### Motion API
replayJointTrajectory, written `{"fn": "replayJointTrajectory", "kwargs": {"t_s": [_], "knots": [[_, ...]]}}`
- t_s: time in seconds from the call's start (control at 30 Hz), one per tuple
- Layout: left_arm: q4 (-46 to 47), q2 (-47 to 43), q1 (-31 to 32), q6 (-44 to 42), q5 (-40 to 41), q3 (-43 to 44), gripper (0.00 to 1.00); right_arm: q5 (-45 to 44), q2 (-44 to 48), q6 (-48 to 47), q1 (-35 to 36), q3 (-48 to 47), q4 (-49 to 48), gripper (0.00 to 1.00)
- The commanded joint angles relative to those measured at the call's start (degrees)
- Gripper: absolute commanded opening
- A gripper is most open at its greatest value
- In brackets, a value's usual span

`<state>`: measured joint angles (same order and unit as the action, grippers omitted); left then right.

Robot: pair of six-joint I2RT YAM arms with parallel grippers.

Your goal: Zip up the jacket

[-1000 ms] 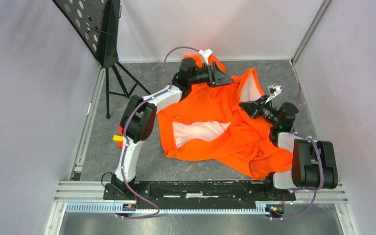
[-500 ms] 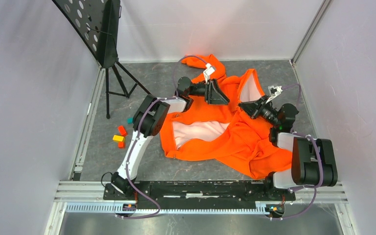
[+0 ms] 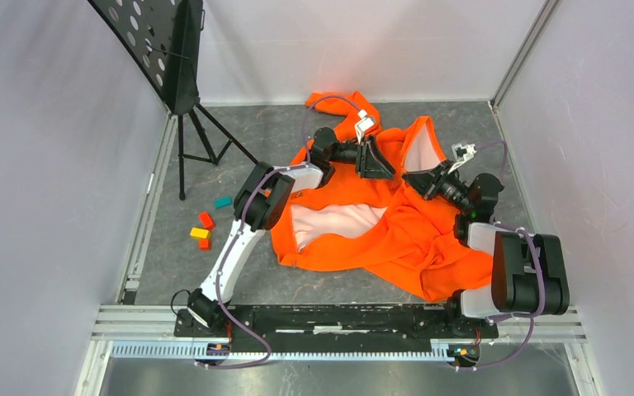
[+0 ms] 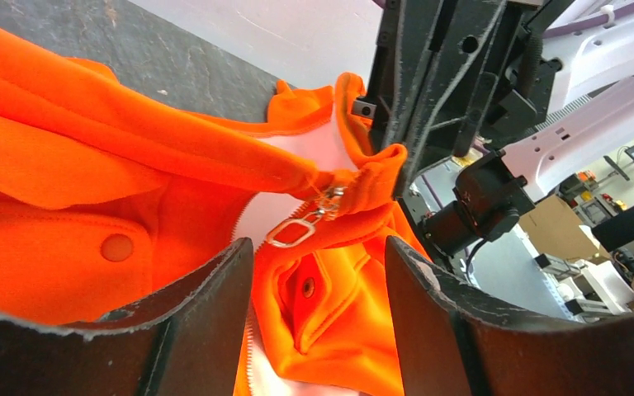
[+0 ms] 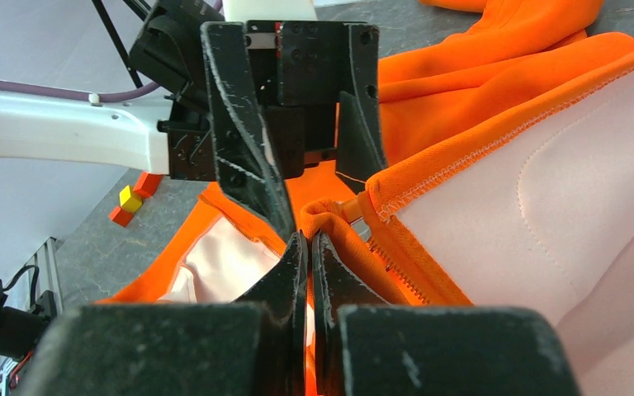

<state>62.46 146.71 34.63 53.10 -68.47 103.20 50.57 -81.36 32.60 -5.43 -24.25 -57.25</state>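
Watching right gripper point(image 5: 307, 239): I saw jaws clamped on jacket point(image 5: 462, 91) edge.
Left gripper point(image 4: 318, 247): jaws stood wide, near zipper pull point(image 4: 290, 233).

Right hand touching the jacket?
Touching. Right wrist view: the right hand, shut, pinches an orange fold of the jacket beside the zipper.

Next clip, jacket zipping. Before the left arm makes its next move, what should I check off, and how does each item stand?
1. The right gripper shut on the jacket edge: ok.
2. The left gripper jaws open: ok.
3. The zipper pull visible between the left jaws: ok.
4. Pull grasped: not ok, left jaws not on it.
5. Zipper halves joined at the hem: cannot tell.
6. The toy blocks apart from the jacket: ok.
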Motion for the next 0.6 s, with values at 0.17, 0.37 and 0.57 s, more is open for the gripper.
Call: {"fn": "replayJointTrajectory", "kwargs": {"t_s": [0.17,0.37,0.57], "knots": [[4.2,5.3,1.0,1.4,-0.4,8.3,0.66,1.4,1.7,-1.2,-0.1,-2.6,-1.0,0.0],[4.0,7.0,2.0,2.8,-1.1,11.8,0.66,1.3,2.0,-1.6,-0.1,-3.2,0.1,0.0],[5.2,7.7,2.5,4.4,-1.7,13.0,0.64,1.3,2.3,-2.0,-0.1,-3.4,0.7,0.0]]}}
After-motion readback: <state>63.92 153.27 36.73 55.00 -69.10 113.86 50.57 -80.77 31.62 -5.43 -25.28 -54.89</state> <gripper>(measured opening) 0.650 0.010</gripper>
